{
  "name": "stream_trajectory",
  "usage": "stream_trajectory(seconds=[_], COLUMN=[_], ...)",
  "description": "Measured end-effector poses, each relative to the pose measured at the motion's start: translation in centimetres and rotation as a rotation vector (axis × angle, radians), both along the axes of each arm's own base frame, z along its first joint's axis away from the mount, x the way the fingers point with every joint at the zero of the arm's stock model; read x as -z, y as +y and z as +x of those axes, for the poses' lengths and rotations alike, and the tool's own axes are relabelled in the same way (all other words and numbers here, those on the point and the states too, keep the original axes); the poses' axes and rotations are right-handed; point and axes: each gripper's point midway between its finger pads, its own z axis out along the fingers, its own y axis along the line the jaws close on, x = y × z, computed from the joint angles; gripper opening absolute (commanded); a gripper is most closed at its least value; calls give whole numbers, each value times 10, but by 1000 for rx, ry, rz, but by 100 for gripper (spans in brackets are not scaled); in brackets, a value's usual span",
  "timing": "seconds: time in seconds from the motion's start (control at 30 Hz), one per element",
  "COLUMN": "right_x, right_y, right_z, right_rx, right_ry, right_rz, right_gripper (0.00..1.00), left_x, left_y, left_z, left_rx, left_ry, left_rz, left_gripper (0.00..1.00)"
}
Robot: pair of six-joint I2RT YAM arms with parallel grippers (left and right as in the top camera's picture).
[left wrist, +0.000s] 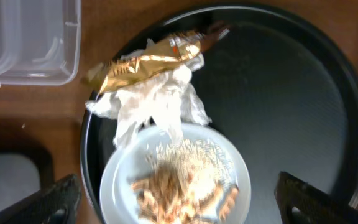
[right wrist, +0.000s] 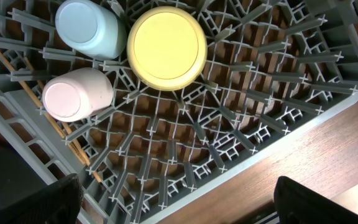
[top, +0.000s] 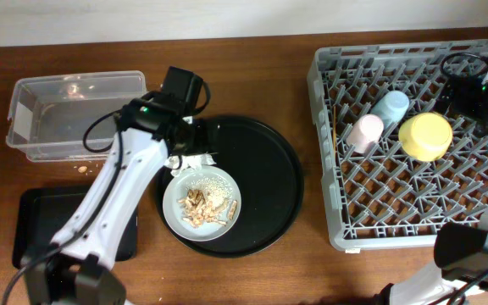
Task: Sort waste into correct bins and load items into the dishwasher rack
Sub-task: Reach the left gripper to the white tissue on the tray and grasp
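The left gripper (left wrist: 179, 198) is held wide open and empty above the wrapper (left wrist: 148, 62), tissue (left wrist: 160, 109) and grey plate (left wrist: 114, 180) on the round tray (left wrist: 291, 93), while the right gripper (right wrist: 176, 196) is spread empty over the pink cup (right wrist: 76, 93), blue cup (right wrist: 89, 28) and yellow bowl (right wrist: 166, 46) in the rack (right wrist: 247, 124).

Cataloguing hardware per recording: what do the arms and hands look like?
The left arm has white links, black joints, a black cable and a green light. The right arm is black at the wrist. The left hand and right hand have black fingers.

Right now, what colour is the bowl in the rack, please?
The bowl is yellow, clearest in the right wrist view.
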Motion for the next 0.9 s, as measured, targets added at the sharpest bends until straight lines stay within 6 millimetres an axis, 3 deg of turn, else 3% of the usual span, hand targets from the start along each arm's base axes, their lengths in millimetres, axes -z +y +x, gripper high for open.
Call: stream_trajectory(seconds=[0.03,0.27,0.53,0.63,0.9], right_x=[0,0,0,0,0], right_y=[0,0,0,0,0], right_z=[0,0,0,0,0], right_rx=[1,0,0,1,0], right_ry=[0,0,0,0,0], right_rz=[0,0,0,0,0], right_gripper=[99,99,99,99,99], left_x=[8,54,107,116,126], left_y=[-1,-1,3,2,3], left_z=[5,21,24,26,25], left_rx=[2,-7,-56,-84,-109], left_ry=[6,73,172,178,197], left_rz=[10,66,118,118,120], left_gripper=[57,50,50,43,43])
